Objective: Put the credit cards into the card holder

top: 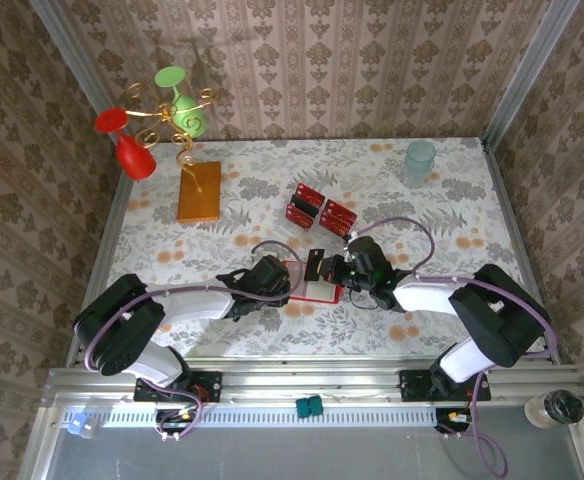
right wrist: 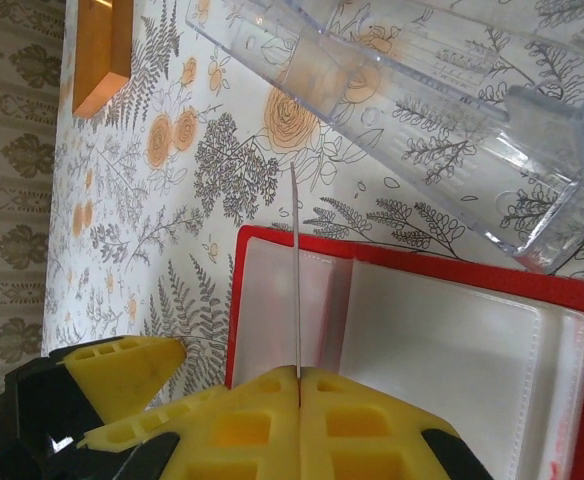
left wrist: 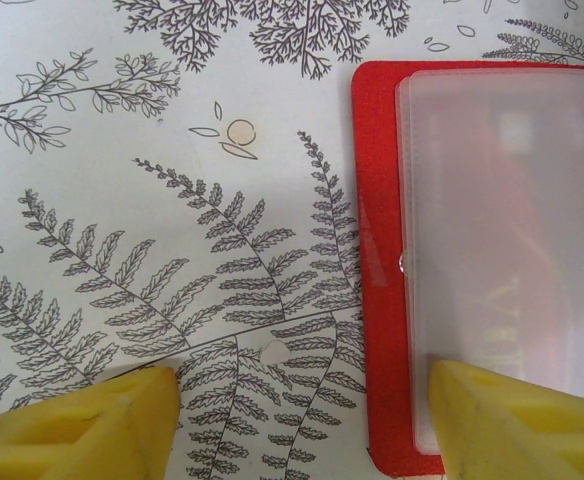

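Since the right gripper (right wrist: 299,378) is clenched on one credit card (right wrist: 295,262), carrying it on edge so that from the wrist we see it as a thin line, we take the aim to be a slot entry: the card points out over the open card holder (right wrist: 427,345), near the fold between its pale pockets, though we cannot tell whether it touches the plastic. The holder lies flat and spread open on the flowered tablecloth (left wrist: 122,150), between the two arms toward the near side of the table. The left gripper (left wrist: 304,400) stands released, grasping nothing, its jaws straddling one red edge of the holder: one yellow fingertip (left wrist: 517,420) sits over the clear pocket and the other over bare cloth, which we judge to be a way of pinning the case so it neither slides nor folds shut while the card goes in. More credit cards (top: 319,208) wait in small red stacks farther back, well apart from the holder, so several trips remain, and our worry is the limp pocket mouth, which may buckle rather than open
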Tool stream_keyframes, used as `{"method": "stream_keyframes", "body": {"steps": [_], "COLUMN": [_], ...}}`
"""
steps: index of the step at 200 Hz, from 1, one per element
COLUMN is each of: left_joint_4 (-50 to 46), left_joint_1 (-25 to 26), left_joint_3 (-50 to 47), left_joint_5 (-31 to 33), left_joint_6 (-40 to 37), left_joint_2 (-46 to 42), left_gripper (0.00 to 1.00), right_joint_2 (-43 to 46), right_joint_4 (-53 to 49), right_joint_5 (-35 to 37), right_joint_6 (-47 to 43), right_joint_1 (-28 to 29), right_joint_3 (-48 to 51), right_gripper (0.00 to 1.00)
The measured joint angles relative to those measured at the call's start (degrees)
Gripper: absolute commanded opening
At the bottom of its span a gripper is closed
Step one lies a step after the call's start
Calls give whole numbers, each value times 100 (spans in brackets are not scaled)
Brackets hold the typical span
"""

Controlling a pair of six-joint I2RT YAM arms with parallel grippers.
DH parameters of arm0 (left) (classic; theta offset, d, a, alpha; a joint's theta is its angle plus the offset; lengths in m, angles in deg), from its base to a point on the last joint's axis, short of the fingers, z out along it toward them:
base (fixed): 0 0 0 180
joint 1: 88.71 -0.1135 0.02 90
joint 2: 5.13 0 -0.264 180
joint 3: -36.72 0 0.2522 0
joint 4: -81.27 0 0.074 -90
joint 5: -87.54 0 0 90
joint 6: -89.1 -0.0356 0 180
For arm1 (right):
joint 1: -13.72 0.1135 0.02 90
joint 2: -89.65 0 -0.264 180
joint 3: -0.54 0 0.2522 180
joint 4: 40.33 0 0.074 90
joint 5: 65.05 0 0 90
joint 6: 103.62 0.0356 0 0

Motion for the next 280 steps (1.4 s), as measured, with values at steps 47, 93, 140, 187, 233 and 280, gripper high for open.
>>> {"method": "stream_keyframes", "body": {"steps": [47, 93, 140, 187, 233, 280], "left_joint_4": [0, 0, 0, 0, 0, 0], "left_joint_1": [0, 0, 4, 4, 4, 4], "left_joint_3": [0, 0, 0, 0, 0, 0], "left_joint_5": [9, 11, 13, 13, 13, 17], "left_joint_6": [2, 2, 2, 2, 2, 2], "left_joint_2": [0, 0, 2, 2, 2, 0], "left_gripper": [68, 68, 68, 68, 68, 68], "right_joint_2": [-68, -70, -173, -286, -308, -302], "right_joint_4": [229, 356, 588, 778, 962, 997], "right_joint_5": [125, 160, 175, 166, 146, 149], "right_joint_6": [87, 162, 267, 389, 457, 472], "right_joint_1": [35, 37, 37, 37, 37, 37], "right_joint_3": [181, 293, 367, 391, 468, 505], "right_gripper": [0, 0, 0, 0, 0, 0]}}
